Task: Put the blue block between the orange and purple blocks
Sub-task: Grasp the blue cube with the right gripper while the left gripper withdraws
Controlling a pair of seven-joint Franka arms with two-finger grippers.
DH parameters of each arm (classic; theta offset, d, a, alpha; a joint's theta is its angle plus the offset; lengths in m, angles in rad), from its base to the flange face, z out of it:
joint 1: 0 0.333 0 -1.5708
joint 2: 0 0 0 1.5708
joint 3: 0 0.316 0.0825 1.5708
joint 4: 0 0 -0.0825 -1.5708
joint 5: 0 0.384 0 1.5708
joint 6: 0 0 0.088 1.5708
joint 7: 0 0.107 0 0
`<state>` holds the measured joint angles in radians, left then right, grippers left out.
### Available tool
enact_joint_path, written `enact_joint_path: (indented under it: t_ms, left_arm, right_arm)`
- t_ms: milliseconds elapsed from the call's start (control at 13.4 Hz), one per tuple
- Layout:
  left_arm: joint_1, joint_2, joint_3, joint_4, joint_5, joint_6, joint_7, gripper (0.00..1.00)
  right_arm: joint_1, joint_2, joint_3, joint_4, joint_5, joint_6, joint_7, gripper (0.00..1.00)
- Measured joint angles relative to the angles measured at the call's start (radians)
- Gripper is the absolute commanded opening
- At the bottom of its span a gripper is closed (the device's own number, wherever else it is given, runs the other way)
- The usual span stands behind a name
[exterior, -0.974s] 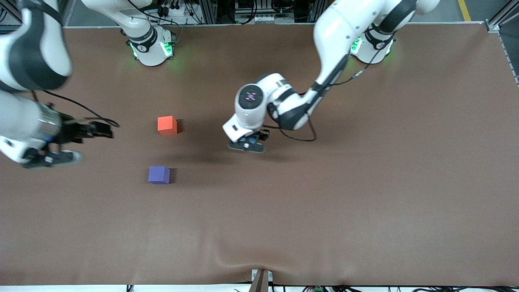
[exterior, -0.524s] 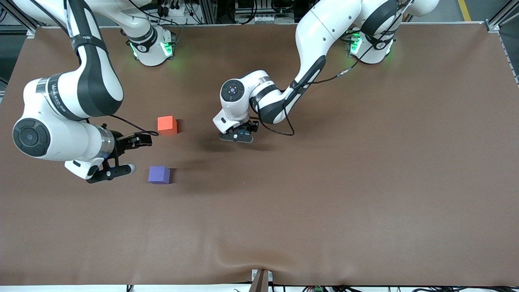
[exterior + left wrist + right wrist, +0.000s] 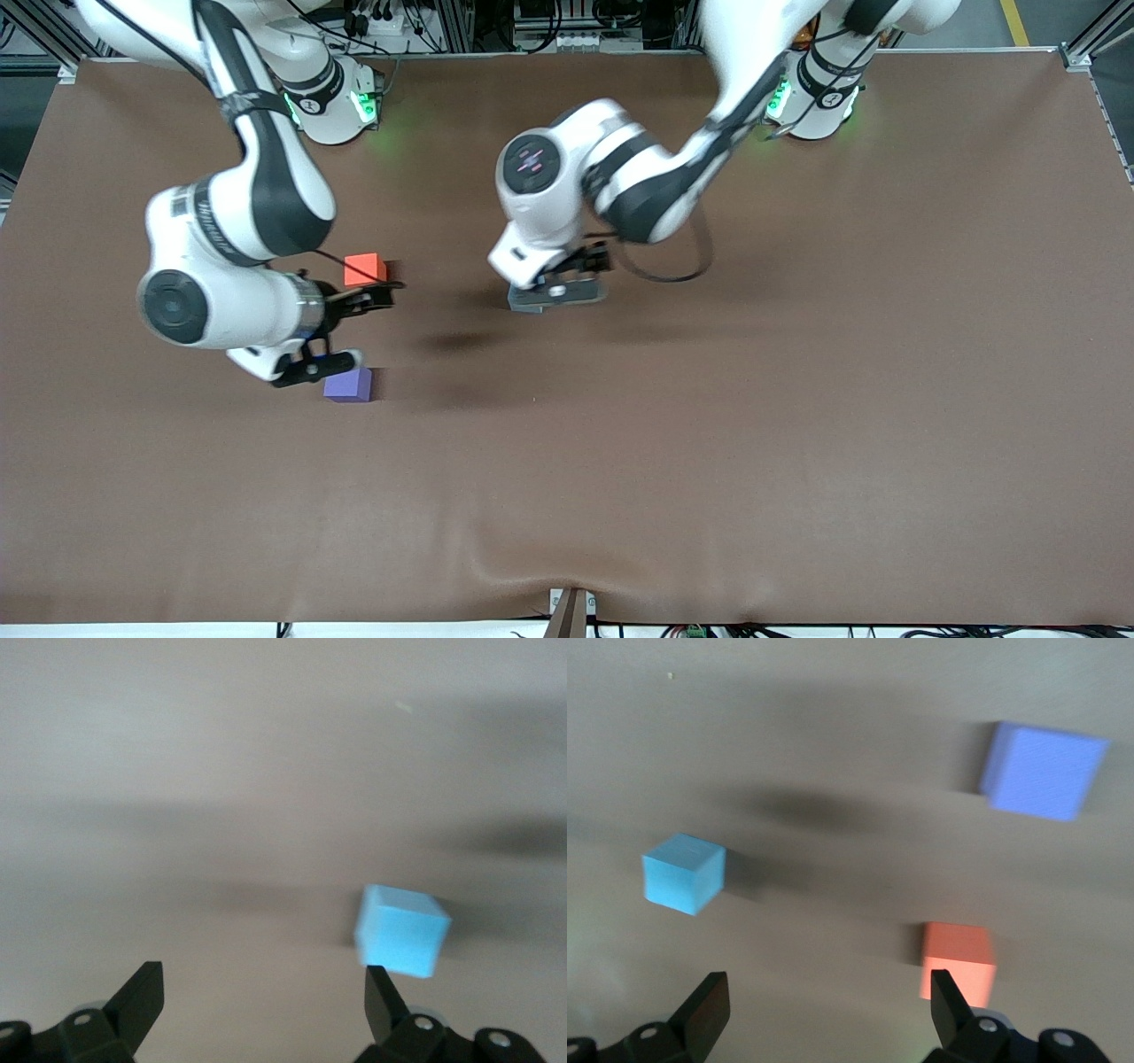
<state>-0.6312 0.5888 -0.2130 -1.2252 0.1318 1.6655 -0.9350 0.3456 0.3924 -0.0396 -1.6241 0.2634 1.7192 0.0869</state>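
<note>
The blue block (image 3: 400,930) rests on the brown table. In the left wrist view it lies just off one fingertip, not between the two. My left gripper (image 3: 263,992) is open and empty above it. In the front view the left gripper (image 3: 558,292) hides the block. The orange block (image 3: 364,268) and the purple block (image 3: 349,385) sit toward the right arm's end, the purple one nearer the camera. My right gripper (image 3: 353,330) hangs open and empty over the gap between them. The right wrist view shows the right gripper (image 3: 828,1001) and the blue (image 3: 684,873), orange (image 3: 959,961) and purple (image 3: 1044,771) blocks.
The brown table (image 3: 797,399) carries only the three cubes. The two arm bases (image 3: 330,102) stand along the edge farthest from the camera. A small bracket (image 3: 570,611) sits at the edge nearest the camera.
My right arm has swung in from its end of the table to over the gap between the orange and purple blocks. My left hand shifted slightly toward the left arm's end.
</note>
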Motion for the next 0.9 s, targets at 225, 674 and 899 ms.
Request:
enact_joint_path:
  t_ms: [225,674,899]
  left_arm:
    - [0.167,-0.138,0.005,-0.012,0.001,-0.155,0.193,1.00]
    - [0.453,-0.346,0.004,-0.095,0.001,-0.217,0.478,1.00]
    - [0.581,-0.470,0.002,-0.187,0.000,-0.216,0.608,1.00]
  right_arm:
    - [0.154,-0.016,0.003,-0.123,0.008,0.184,0.259,1.00]
    - [0.415,0.011,0.003,-0.331,0.006,0.574,0.552,1.00]
    - [0.422,0.047,0.001,-0.340,-0.044,0.637,0.550,1.00]
